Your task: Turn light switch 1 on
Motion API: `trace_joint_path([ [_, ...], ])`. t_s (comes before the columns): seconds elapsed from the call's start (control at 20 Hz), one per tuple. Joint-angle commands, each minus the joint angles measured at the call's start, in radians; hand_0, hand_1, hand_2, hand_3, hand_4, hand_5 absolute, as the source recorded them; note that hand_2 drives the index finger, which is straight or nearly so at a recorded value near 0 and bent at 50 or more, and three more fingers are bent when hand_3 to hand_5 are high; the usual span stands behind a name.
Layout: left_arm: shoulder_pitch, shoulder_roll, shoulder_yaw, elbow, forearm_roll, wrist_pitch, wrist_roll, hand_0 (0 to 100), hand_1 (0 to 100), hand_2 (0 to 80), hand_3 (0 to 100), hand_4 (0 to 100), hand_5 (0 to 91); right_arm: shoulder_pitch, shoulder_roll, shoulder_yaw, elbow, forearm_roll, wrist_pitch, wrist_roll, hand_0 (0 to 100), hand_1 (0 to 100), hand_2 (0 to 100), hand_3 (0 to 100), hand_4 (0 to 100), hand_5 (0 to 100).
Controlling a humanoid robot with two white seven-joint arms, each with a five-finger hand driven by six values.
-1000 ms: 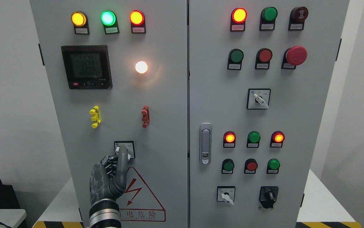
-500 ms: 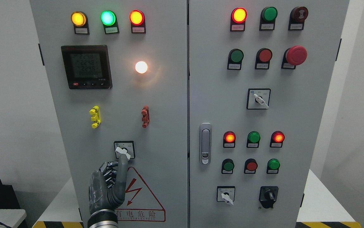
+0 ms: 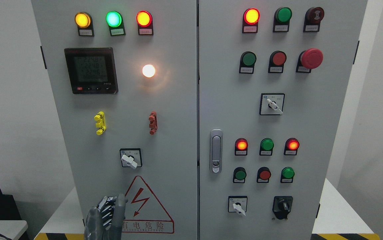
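Observation:
The rotary switch (image 3: 130, 158) sits low on the left cabinet door, its white lever pointing down to the right. Above it a white lamp (image 3: 148, 70) glows brightly. My left hand (image 3: 106, 213) is at the bottom edge, well below the switch and apart from it, in front of the red warning triangle (image 3: 144, 206). Its forefinger points upward while the other fingers are curled; it holds nothing. The right arm does not show.
The left door carries a digital meter (image 3: 90, 70), three lit lamps along the top, and a yellow (image 3: 100, 122) and a red clip (image 3: 152, 122). The right door has a handle (image 3: 216, 151), push buttons, a red mushroom stop (image 3: 311, 58) and more rotary switches.
My left hand has dropped from the switch lever down to the bottom edge of the picture. The lever is now fully visible, and the white lamp has stayed lit.

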Motion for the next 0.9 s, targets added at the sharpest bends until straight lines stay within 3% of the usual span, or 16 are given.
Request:
trace_joint_path([
  [0.0,0.181,0.018,0.297,0.041,0.03,-0.101,-0.097,7,10,49.2,88,90,85.9,0.001,0.0,0.017,0.0,-0.025,-0.001,-0.001,12,39,0,0,0,0],
  [0.05,0.204,0.021,0.345,0.072,0.055,-0.138,-0.12,7,8,46.0,86,88,83.5,0.001,-0.001,0.017,0.0,-0.025,0.001,-0.001,12,39,0,0,0,0],
  [0.2,0.267,0.042,0.474,0.211,0.113,-0.247,-0.18,8,5,39.6,75,81,64.1,0.001,0.0,0.017,0.0,-0.025,-0.001,-0.001,12,39,0,0,0,0],
  [0.45,0.331,0.056,0.625,0.473,0.178,-0.391,-0.252,9,0,30.0,61,71,53.8,0.001,0.0,0.017,0.0,-0.025,-0.001,-0.001,12,39,0,0,0,0],
  [0.7,0.374,0.068,0.758,0.834,0.185,-0.612,-0.352,12,0,18.9,48,56,37.2,-0.001,0.0,0.017,0.0,-0.025,-0.001,-0.001,12,39,0,0,0,0],
  [0.85,0.403,0.088,0.761,1.033,0.185,-0.702,-0.363,13,0,15.4,44,51,33.6,-0.001,0.0,0.017,0.0,-0.025,-0.001,-0.001,12,39,0,0,0,0],
])
